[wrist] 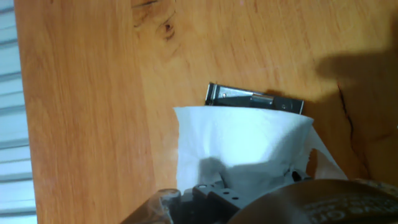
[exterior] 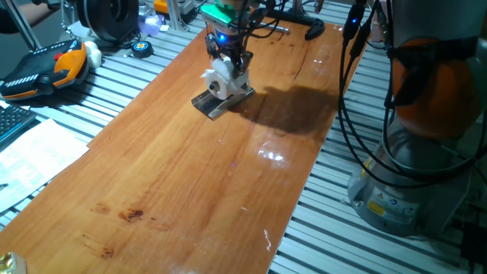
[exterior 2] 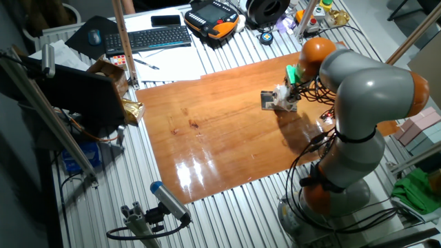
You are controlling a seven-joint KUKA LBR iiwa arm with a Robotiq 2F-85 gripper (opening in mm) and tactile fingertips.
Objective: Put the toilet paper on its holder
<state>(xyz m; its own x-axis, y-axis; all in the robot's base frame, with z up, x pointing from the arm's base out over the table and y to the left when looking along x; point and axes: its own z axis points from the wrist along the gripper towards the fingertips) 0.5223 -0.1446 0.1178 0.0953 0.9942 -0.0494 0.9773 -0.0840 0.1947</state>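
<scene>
The white toilet paper roll (exterior: 221,82) hangs in my gripper (exterior: 230,74), just above the dark grey holder plate (exterior: 221,101) on the wooden table. In the other fixed view the roll (exterior 2: 282,96) is held above the holder (exterior 2: 269,100). In the hand view the roll (wrist: 242,146) fills the lower middle and covers most of the holder (wrist: 255,98), whose top edge and bar show above it. The fingers are shut on the roll. I cannot tell if the roll touches the plate.
The wooden tabletop (exterior: 190,183) runs toward the camera. A black clamp (exterior: 313,29) lies at the far end. An orange and black pendant (exterior: 46,68) and a tape roll (exterior: 141,49) lie off the board at left. The arm's base (exterior: 411,152) stands at right.
</scene>
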